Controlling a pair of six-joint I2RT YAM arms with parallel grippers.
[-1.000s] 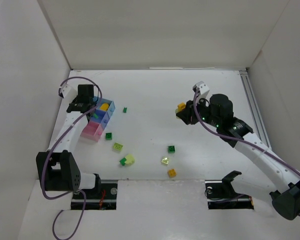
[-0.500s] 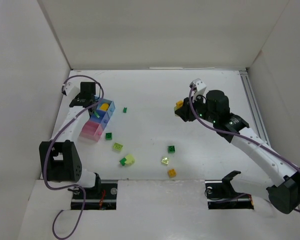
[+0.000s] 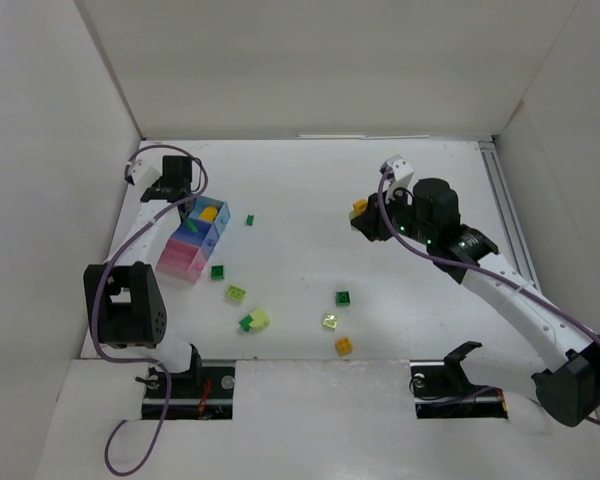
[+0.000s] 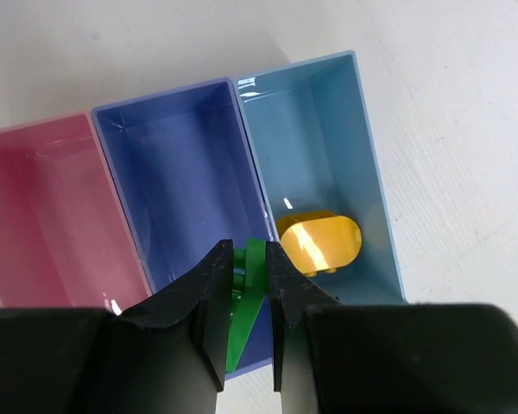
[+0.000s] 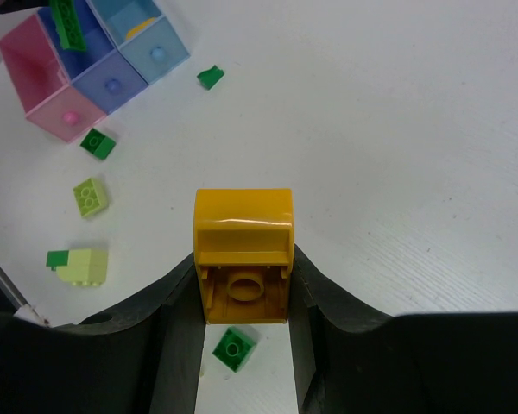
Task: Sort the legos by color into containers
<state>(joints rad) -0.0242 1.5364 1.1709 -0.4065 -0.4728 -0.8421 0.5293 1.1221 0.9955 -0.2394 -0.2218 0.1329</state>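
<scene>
Closest to the arm bases, an orange brick point(image 3: 344, 345) lies on the white counter point(image 3: 430, 300). Just past it sits a shiny pale brick point(image 3: 330, 321), and then a dark green brick point(image 3: 342, 298). Off to the left, a pale chunk point(image 3: 261, 319) touches a little green piece point(image 3: 246, 323). Farther on are a yellow-green brick point(image 3: 236, 293) and a second dark green brick point(image 3: 217, 271).

Next come the three trays, joined in a row. The pink tray point(image 4: 43, 198) is nearest and the darker blue tray point(image 4: 186, 164) is in the middle. The light blue tray point(image 4: 328, 138) is farthest, and a round-topped yellow brick point(image 4: 319, 241) lies in it. A tiny green wedge point(image 3: 250, 219) rests just beside that tray.

The left pincer point(image 4: 246, 259) is clenched on a thin green brick point(image 4: 243, 323). It holds the brick over the darker blue tray.

On the right side, well apart from the trays, the right pincer point(image 5: 243, 267) is squeezed tight on a big yellow-orange brick point(image 5: 243, 220), up above the counter.
</scene>
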